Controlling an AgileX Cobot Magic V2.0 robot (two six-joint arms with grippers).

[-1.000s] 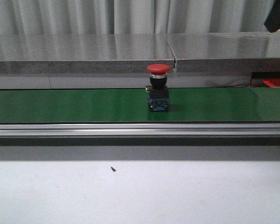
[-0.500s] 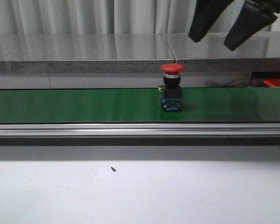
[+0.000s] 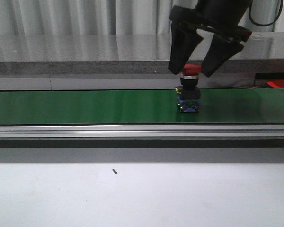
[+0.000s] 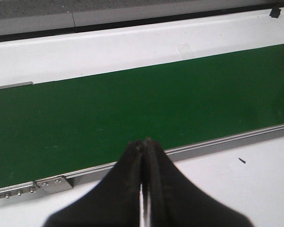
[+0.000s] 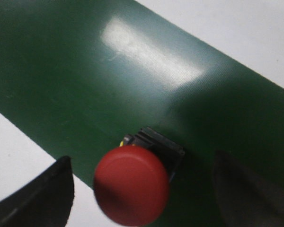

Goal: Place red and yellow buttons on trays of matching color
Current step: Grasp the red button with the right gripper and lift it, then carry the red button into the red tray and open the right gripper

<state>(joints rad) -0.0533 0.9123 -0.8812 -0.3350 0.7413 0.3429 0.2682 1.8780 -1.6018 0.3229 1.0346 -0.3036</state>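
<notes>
A red button [image 3: 190, 70] with a mushroom cap, black neck and blue base stands upright on the green belt [image 3: 85, 106]. My right gripper [image 3: 191, 71] hangs open over it, one finger on each side of the cap with a gap on both sides. The right wrist view shows the red button [image 5: 131, 184] between the two dark fingertips [image 5: 47, 194], touching neither. My left gripper [image 4: 143, 142] is shut with nothing in it, over the belt's [image 4: 132, 109] near rail. No yellow button shows. A red tray's [image 3: 280, 83] edge peeks out at the far right.
A grey ledge [image 3: 85, 52] runs behind the belt, with a curtain beyond. An aluminium rail [image 3: 132, 131] borders the belt's near side. The white tabletop [image 3: 142, 194] in front carries one small dark screw [image 3: 114, 171].
The belt has carried the red button to the right. My right gripper has come down from the upper right and now straddles the button's cap.
</notes>
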